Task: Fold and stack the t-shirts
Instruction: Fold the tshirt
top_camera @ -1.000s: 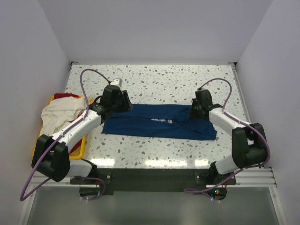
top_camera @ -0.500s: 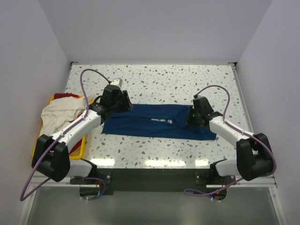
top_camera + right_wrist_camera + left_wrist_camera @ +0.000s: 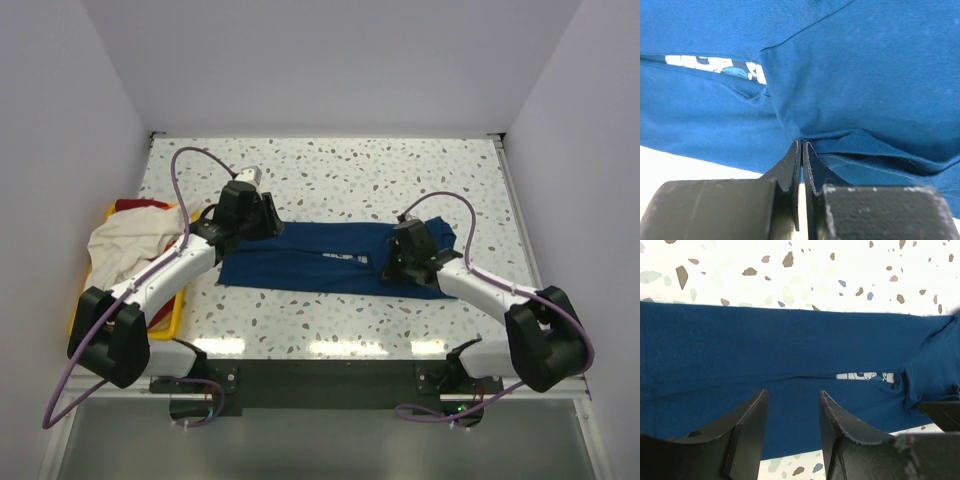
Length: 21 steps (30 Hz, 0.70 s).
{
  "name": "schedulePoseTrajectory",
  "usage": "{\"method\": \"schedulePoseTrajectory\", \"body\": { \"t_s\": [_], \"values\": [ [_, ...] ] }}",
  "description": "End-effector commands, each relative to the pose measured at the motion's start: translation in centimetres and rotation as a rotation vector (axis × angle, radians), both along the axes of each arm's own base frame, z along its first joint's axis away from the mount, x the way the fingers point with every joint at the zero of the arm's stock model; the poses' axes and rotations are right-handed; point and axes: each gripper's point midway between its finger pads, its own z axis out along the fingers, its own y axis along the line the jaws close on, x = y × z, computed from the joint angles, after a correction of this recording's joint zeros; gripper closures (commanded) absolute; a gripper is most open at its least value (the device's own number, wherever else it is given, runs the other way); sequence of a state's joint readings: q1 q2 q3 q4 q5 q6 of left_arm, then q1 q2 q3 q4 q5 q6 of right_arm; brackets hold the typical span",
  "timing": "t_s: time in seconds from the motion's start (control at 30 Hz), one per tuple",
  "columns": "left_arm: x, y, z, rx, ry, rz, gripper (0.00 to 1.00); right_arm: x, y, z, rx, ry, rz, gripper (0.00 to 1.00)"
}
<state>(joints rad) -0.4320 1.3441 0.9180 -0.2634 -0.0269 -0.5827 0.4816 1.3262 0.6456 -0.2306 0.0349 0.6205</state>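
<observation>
Navy t-shirt [image 3: 320,262] lay as a long folded band on the speckled table [image 3: 350,170], stretched between the two claws. The right claw [image 3: 801,145] was pressed together on the navy t-shirt, with a ridge of blue cloth gathered at its tips and more cloth spread ahead of it and to both sides. A strip of the white print [image 3: 715,65] showed ahead of that claw and to its left, partly tucked under a fold. The left claw [image 3: 792,395] stood apart with nothing between its fingers, poised above the shirt's other end. Blue cloth lay below and ahead of it, with bare table beyond. Well off to the left claw's outer side, a cream-white t-shirt [image 3: 125,245] was heaped over a yellow bin [image 3: 172,322]. A red t-shirt [image 3: 130,206] peeked out behind it.
</observation>
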Motion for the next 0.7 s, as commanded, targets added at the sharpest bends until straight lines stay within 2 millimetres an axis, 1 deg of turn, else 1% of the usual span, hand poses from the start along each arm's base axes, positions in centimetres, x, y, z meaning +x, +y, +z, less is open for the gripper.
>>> {"method": "schedulePoseTrajectory", "body": {
  "t_s": [0.0,0.17,0.47,0.67],
  "values": [
    [0.4,-0.3,0.7,-0.022,-0.033,-0.01,0.51,1.2,0.6,1.6,0.027,-0.069,-0.034,1.0],
    [0.4,-0.3,0.5,-0.022,-0.028,-0.01,0.51,1.0,0.6,1.9,0.026,-0.076,-0.043,1.0],
    [0.3,-0.3,0.4,-0.027,-0.024,-0.007,0.52,1.6,0.8,4.2,0.043,-0.115,-0.043,0.99],
    [0.2,-0.3,0.2,-0.026,-0.018,-0.008,0.51,1.2,0.7,4.4,0.042,-0.113,-0.029,0.98]
  ]
}}
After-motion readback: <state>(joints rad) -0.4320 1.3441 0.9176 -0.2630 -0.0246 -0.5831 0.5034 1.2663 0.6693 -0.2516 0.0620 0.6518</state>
